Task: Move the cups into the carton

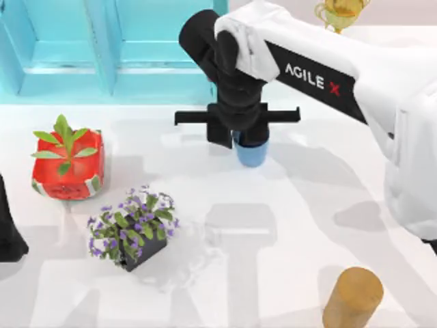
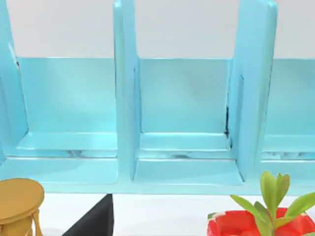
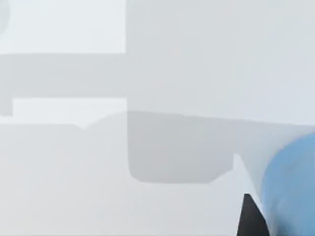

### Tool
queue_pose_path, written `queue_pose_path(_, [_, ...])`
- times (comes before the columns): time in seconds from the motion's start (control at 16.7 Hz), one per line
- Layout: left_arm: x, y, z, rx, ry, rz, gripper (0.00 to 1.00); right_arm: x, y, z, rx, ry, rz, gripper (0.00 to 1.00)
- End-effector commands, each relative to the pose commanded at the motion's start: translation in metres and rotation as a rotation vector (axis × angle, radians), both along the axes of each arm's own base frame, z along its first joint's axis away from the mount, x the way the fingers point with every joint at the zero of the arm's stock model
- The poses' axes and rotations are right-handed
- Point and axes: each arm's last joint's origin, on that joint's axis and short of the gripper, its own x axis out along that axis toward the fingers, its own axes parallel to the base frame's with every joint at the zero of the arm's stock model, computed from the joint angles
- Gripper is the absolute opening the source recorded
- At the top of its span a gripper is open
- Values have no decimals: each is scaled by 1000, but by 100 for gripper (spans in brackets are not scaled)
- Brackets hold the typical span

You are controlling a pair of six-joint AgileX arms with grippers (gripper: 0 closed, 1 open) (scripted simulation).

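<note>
A plain blue cup [image 1: 250, 156] hangs under my right gripper [image 1: 247, 142] above the middle back of the table, with the gripper shut on it. The right wrist view has the cup's blue wall [image 3: 291, 184] close up beside one dark finger [image 3: 252, 217], and the gripper's shadow lies on the table far below. The light-blue carton [image 1: 102, 65] with its open compartments stands at the back left, left of the held cup, and its dividers face the left wrist camera [image 2: 187, 172]. My left arm [image 1: 7, 229] is parked at the left edge.
A red watermelon-patterned planter [image 1: 68, 164] stands at the left and a dark pot of purple flowers [image 1: 133, 229] sits in front of it. A brown cylinder [image 1: 353, 297] is at the front right. At the back right there is a gold trophy [image 1: 339, 12].
</note>
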Motion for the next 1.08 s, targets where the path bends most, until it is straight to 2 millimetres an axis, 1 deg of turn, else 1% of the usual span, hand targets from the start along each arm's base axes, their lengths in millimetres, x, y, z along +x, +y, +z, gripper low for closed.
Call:
queue_pose_path(0.06, [0, 0, 0, 0, 0, 0, 100, 0, 0, 0, 0, 0, 0, 0])
queue_pose_path(0.54, [0, 0, 0, 0, 0, 0, 100, -1, 1, 0, -2, 0, 4, 0])
queue_pose_path(0.6, [0, 0, 0, 0, 0, 0, 100, -1, 0, 1, -2, 2, 4, 0])
queue_pose_path(0.66, [0, 0, 0, 0, 0, 0, 100, 0, -6, 5, -4, 8, 6, 0])
queue_pose_path(0.72, [0, 0, 0, 0, 0, 0, 100, 2, -16, 12, -7, 12, 6, 0])
queue_pose_path(0.78, [0, 0, 0, 0, 0, 0, 100, 4, -27, 24, -6, 9, 4, 0])
queue_pose_path(0.96, [0, 0, 0, 0, 0, 0, 100, 2, -54, 65, 7, -10, 7, 0])
queue_pose_path(1.08, [0, 0, 0, 0, 0, 0, 100, 0, -79, 90, 8, -23, 0, 0])
